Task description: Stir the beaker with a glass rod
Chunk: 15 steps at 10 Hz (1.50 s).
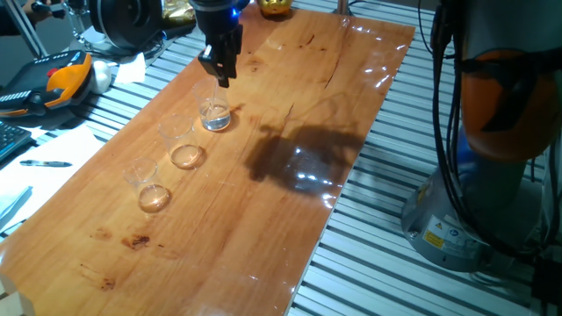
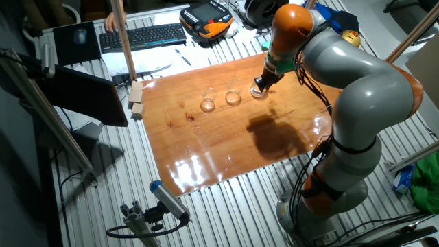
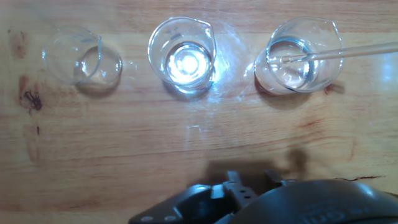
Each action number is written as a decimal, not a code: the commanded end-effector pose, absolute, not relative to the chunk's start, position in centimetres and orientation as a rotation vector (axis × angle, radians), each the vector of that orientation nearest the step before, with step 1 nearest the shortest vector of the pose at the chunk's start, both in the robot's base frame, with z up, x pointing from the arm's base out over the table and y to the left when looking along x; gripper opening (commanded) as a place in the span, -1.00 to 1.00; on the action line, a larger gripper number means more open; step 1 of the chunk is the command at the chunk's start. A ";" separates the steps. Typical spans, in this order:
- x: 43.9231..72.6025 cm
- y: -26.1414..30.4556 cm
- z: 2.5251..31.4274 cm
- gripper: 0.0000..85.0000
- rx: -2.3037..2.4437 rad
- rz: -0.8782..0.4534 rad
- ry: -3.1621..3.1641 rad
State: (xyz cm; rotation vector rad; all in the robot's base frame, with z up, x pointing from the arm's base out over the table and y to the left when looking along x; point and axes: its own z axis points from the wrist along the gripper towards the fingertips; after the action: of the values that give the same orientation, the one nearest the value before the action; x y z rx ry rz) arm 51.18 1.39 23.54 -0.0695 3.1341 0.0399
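3 vessels are standing in a row on the desk (image 3: 186, 155): the left beaker (image 3: 81, 59) and the middle beaker (image 3: 181, 56), both spares, then the beaker (image 3: 298, 59) at the right end. 1 glass rod (image 3: 336, 54) is dipping its tip inside the beaker, so insertion is judged done and the stirring itself is remaining. 1 end effector (image 1: 222, 77) is hovering over that beaker; whether its fingers are clamping the rod cannot be told.

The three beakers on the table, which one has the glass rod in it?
The beaker at the right end of the row in the hand view: the glass rod slants across its rim into it. The other two hold no rod.
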 end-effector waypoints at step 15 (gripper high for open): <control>53.8 -1.3 24.8 -1.00 -0.028 0.070 3.086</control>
State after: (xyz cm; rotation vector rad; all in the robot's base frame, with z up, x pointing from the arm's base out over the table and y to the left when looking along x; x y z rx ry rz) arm 53.87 -1.28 24.84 -0.0262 3.0862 0.0682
